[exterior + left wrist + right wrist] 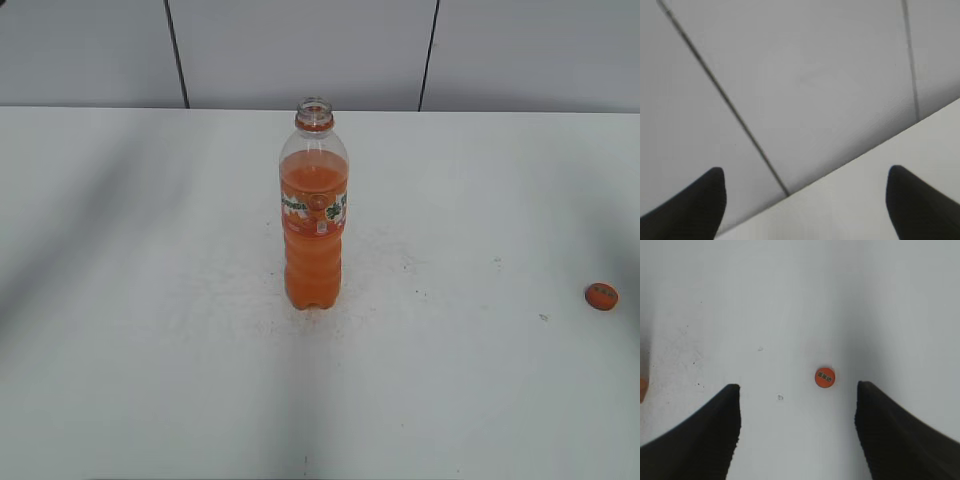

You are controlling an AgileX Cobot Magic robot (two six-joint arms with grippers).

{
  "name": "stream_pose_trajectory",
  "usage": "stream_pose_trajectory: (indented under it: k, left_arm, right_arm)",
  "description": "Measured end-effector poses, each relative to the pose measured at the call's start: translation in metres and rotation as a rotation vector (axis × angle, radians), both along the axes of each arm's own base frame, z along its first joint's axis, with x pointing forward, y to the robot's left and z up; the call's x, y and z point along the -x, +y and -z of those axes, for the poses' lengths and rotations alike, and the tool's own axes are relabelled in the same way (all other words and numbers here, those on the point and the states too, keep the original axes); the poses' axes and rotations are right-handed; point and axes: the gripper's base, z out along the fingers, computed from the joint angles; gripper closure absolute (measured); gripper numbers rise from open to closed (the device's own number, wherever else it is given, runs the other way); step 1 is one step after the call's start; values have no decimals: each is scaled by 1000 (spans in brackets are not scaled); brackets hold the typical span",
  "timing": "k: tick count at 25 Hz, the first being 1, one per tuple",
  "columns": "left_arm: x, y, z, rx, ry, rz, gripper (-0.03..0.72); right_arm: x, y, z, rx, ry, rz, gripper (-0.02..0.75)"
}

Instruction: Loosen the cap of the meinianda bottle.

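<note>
Neither arm shows in the exterior view. The right gripper (797,405) hangs above the white table (150,350), jaws spread wide and empty; the cap (824,377) lies flat just past the gap, at one o'clock. The left gripper (805,195), equally wide and empty, points toward the wall. The meinianda bottle (314,215) stands upright mid-table, neck uncapped, the cap far off at four o'clock.

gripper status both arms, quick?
Left end effector: open, holding nothing, aimed at the wall.
Right end effector: open, holding nothing, above the cap lying on the table.
</note>
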Motion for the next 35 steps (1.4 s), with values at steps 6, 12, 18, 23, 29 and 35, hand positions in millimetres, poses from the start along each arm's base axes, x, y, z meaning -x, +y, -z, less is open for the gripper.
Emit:
stream_pose_trajectory:
  k: [6,12,18,23,29,35]
  left_arm:
    - [-5,38,56,-95,107,-331,98]
    - [7,62,67,-135,403,-602,105]
    - [17,39,61,36,710,-447,141]
    - [36,34,70,37,967,-442,151]
    - [72,41,66,-2,1055,-450,154]
    - [140,55,57,26,985,-441,154]
  right_arm:
    - [11,3,-3,-15,38,-13,202]
    - [18,4,-1,-26,104,-27,202]
    - [24,5,2,-19,180,-42,202]
    - [36,3,8,11,315,-62,202]
    - [55,4,13,18,326,-63,202]
    - [102,9,36,32,328,-83,202]
